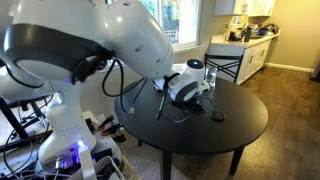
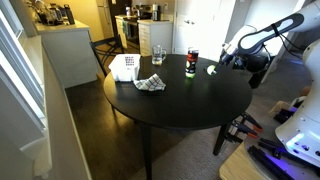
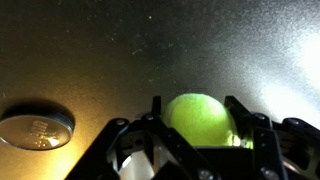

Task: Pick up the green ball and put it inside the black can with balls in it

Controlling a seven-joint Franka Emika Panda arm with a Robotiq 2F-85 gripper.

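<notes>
I see the green ball [image 3: 200, 120] between the gripper [image 3: 195, 108] fingers; clamped or not, I can't tell. I should squeeze centred, lift straight, then head for the black can [image 2: 191, 63].

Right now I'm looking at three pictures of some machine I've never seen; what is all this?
That is a white robot arm with a black two-fingered gripper at its end. Two pictures come from cameras in the room, at different spots around the round black table; the third from a camera on the wrist. On the table stand a narrow black can, a clear drinking glass and a white container, with a crumpled cloth nearby. A small yellow-green ball sits between the gripper's fingers; whether they grip it, I cannot tell.
</notes>
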